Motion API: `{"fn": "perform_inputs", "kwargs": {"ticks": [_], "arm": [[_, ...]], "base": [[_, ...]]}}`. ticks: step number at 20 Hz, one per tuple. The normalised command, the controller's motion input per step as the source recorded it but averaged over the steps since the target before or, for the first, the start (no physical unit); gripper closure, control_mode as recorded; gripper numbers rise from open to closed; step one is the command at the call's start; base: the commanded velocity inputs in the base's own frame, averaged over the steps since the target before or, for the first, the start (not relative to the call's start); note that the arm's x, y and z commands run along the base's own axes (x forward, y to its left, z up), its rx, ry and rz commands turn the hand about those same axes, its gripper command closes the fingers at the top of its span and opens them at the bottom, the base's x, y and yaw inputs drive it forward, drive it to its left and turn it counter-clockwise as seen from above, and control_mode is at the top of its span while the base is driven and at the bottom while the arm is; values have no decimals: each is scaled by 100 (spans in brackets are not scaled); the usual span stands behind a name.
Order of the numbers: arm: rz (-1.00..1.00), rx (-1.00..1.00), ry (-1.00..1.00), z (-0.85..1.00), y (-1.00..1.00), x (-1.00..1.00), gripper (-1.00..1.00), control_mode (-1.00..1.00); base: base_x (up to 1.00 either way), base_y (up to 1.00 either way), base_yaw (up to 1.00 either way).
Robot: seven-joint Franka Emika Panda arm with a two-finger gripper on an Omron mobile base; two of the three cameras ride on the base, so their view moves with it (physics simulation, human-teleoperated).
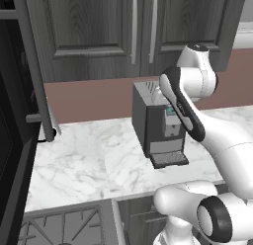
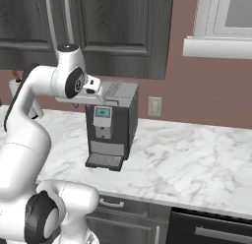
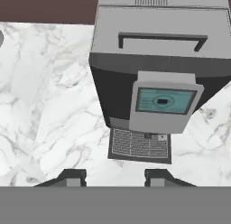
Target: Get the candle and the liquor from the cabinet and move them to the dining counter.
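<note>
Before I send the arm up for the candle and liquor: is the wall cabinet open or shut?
Shut. Both doors of the cabinet lie flush, their silver bar handles side by side at the centre seam, and nothing of the inside shows.

- Cabinet (image 1: 99, 31): dark grey wood-grain, panelled double doors shut, two vertical silver bar handles (image 1: 143, 30) side by side, at 12 o'clock above the worktop.

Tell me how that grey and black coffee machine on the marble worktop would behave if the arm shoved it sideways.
The boxy grey and black coffee machine looks bulky and rigid, so it is probably heavy and would resist a light push. It stands taller than it is wide, so a shove near its top might tip it; low down it would more likely slide. The polished white marble worktop looks smooth, favouring sliding.
</note>
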Motion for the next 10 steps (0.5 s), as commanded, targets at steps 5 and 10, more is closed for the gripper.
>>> {"fn": "perform_inputs", "kwargs": {"ticks": [5, 10], "arm": [[0, 0, -8, 3, 11, -10, -100, -100], [0, 0, -32, 19, 36, -15, -100, -100]], "base": [[0, 0, 0], [0, 0, 0]]}}
